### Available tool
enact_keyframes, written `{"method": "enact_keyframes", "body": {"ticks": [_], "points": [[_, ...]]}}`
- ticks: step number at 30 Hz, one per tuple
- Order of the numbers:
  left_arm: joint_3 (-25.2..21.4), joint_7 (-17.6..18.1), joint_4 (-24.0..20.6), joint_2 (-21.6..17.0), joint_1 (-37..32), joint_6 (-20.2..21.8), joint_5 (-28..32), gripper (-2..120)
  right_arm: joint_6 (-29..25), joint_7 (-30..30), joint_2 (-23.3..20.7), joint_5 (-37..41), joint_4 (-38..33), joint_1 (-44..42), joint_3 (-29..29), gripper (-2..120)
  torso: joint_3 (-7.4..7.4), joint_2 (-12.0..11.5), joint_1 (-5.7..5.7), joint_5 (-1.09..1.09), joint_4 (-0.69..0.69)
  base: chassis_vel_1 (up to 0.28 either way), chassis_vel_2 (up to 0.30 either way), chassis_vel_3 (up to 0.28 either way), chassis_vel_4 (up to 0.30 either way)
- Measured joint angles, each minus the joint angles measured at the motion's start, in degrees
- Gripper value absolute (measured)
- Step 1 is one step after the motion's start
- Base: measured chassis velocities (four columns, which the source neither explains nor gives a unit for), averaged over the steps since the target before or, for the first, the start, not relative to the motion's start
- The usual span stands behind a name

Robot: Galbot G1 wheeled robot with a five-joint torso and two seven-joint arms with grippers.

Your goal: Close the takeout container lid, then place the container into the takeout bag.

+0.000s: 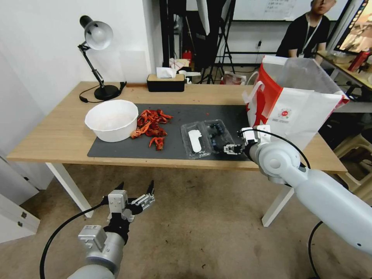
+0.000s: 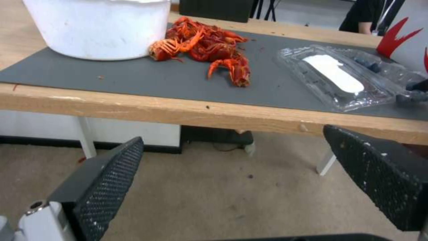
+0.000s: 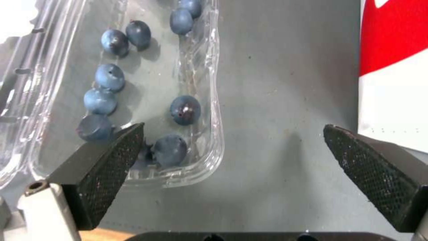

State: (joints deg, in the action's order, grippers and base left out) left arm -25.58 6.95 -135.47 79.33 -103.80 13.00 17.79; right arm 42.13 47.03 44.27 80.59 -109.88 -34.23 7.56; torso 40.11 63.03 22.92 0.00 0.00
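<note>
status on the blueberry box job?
Nothing done yet: the lid lies flat open beside the blueberries. In hand: the open right gripper is at the container's near corner. Left gripper idles below the table. Left: closing, then bagging in the bag.

A lab or studio — tripods (image 1: 226,46), whiteboard (image 1: 271,9), worktable (image 1: 58,135).

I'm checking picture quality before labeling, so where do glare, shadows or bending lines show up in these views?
Head view: table edges bow. Left wrist view: the lid glints around its white label. Right wrist view: the takeout container rim shines; each blueberry casts a soft shadow; the right gripper fingers look soft.
</note>
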Motion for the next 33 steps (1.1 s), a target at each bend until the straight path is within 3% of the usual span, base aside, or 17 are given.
{"method": "enact_keyframes", "body": {"ticks": [26,29,32,33], "points": [[0.2,0.0,-0.1,0.6,-0.5,-0.5,-0.8,100,0.0,1.6,0.7,3.0,-2.8,-1.6,-2.3,100,0.0,0.0,0.0,0.0,0.0,0.0,0.0,0.0,0.0],[0.2,0.0,-0.1,0.6,-0.5,-0.5,-0.8,100,0.0,-1.2,0.9,0.1,-3.3,-1.8,-3.9,100,0.0,0.0,0.0,0.0,0.01,0.0,0.0,0.0,0.0],[0.0,-0.1,0.0,0.5,-0.3,-0.6,-0.6,100,-0.1,-9.8,0.8,-7.9,-4.5,-4.3,-7.8,100,0.0,0.0,0.01,-0.01,0.02,0.0,0.0,0.0,0.0],[0.0,-0.1,0.0,0.5,-0.3,-0.6,-0.6,100,-0.1,-9.8,0.8,-7.9,-4.5,-4.3,-7.8,100,0.0,0.0,0.01,-0.01,0.02,0.0,0.0,0.0,0.0]]}}
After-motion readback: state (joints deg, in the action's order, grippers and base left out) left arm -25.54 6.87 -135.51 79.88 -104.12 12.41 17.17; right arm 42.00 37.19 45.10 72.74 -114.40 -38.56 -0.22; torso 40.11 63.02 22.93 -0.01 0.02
